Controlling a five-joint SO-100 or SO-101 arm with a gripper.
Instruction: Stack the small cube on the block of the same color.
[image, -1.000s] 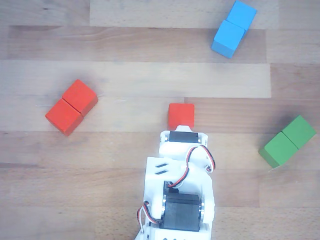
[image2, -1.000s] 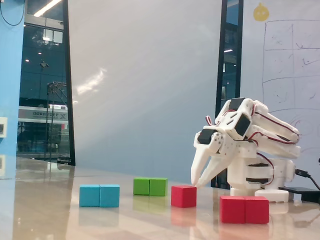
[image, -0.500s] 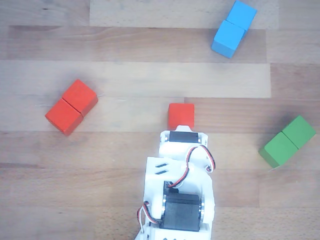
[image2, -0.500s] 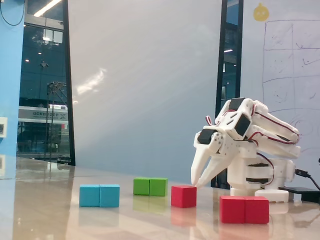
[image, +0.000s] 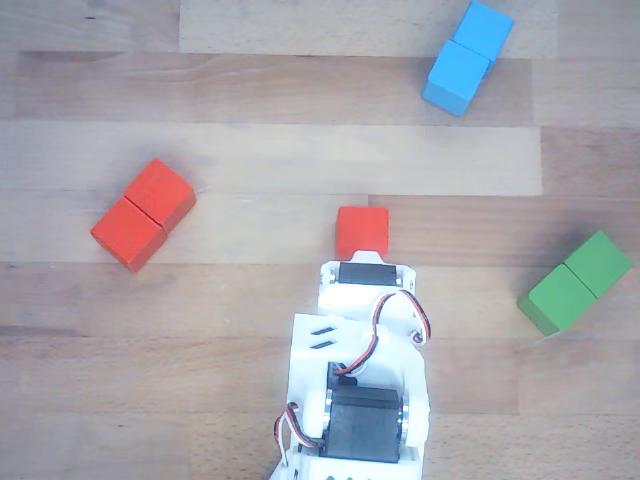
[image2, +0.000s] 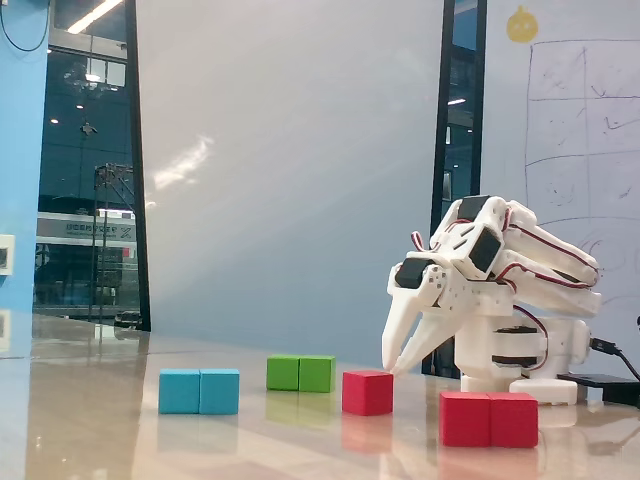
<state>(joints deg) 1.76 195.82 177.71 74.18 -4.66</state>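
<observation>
Fixed view shows the white arm bent forward and low, its jaws (image2: 392, 366) pointing down at the worktop (image2: 120, 430) just beside the top right edge of the small cube (image2: 368, 392). The two fingers lie close together at their tips with only a narrow slit between them; they hold nothing. Whether a tip touches the cube cannot be told.

The small cube sits flat on the worktop. In the other view it (image: 361, 231) lies directly ahead of the arm's wrist servo, near the middle of the picture, and the fingers are hidden under the arm body.

The red block (image: 143, 213) lies on the worktop well apart from the cube, at the left of the other view, turned diagonally, seam visible across its middle. In the fixed view it (image2: 488, 419) lies nearest the camera, to the cube's right.

A blue double block (image: 466, 56) lies at upper right and a green double block (image: 574, 281) at right in the other view, both apart from the arm.
</observation>
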